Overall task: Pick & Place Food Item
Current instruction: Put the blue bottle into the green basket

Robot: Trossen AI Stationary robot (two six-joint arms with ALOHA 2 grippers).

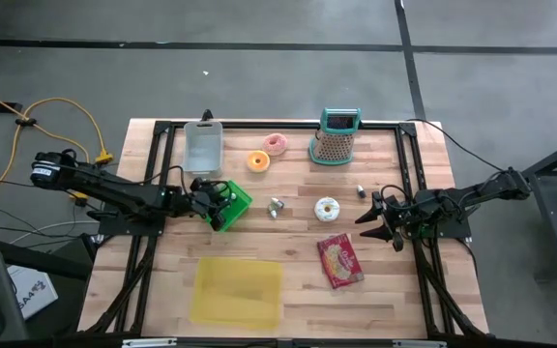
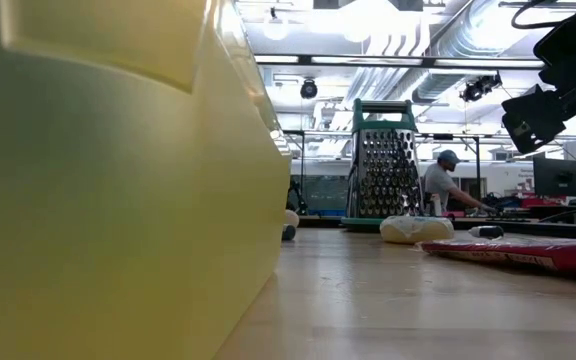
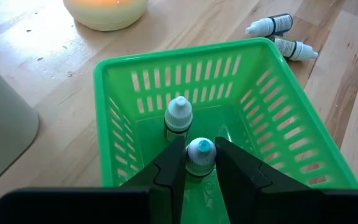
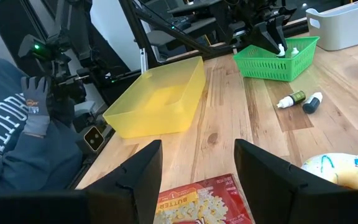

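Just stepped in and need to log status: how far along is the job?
Done: one dropper bottle stands in the green basket. In hand: the left claw grips a second bottle over it. Left: three bottles lie on the table; the right claw waits open.

The red packet (image 4: 207,205) lying near the table's right edge carries the word "BUTTER" in pale capitals, read in the right wrist view; smaller print beneath it is too fine to make out. Beyond the table's front edge, a person's dark blue sweatshirt (image 4: 5,134) shows large white block letters reading "CALIFOR", the rest of the word hidden in the folds. On the floor by the table's front left corner, a white sheet (image 1: 29,290) bears dark markings that cannot be read. No other lettering is legible.
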